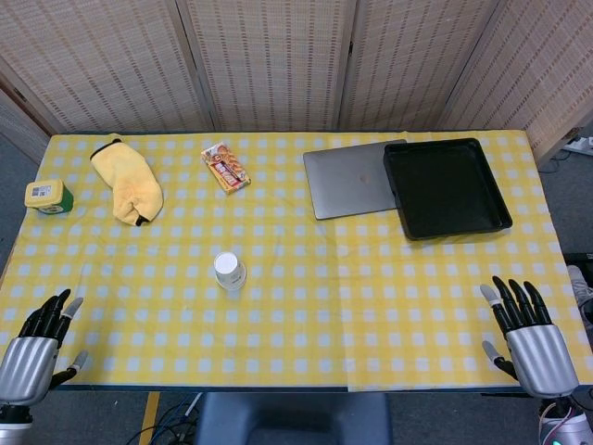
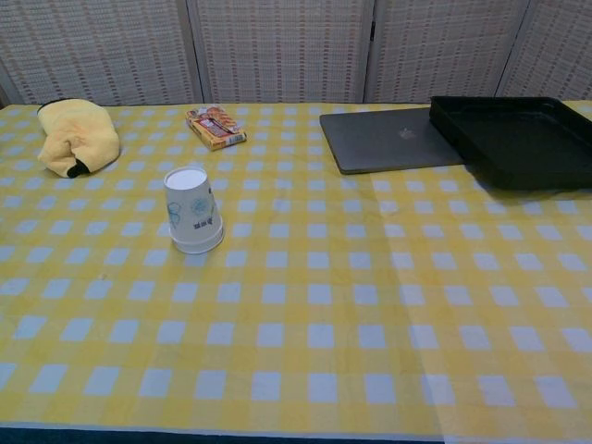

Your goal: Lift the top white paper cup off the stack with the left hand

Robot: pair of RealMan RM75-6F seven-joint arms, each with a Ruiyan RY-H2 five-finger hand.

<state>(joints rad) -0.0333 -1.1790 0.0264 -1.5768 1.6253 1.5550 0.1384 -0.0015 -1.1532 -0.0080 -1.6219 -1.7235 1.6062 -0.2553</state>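
Nothing is done yet: we see both hands, left and right, empty with fingers apart at the table's near edge, well apart from the upside-down cup stack mid-table.

From my left hand at the desk's near left corner, I see open cloth all the way to the cup stack. The yellow mitt, green tub and snack box sit along the far edge, well apart from that path.
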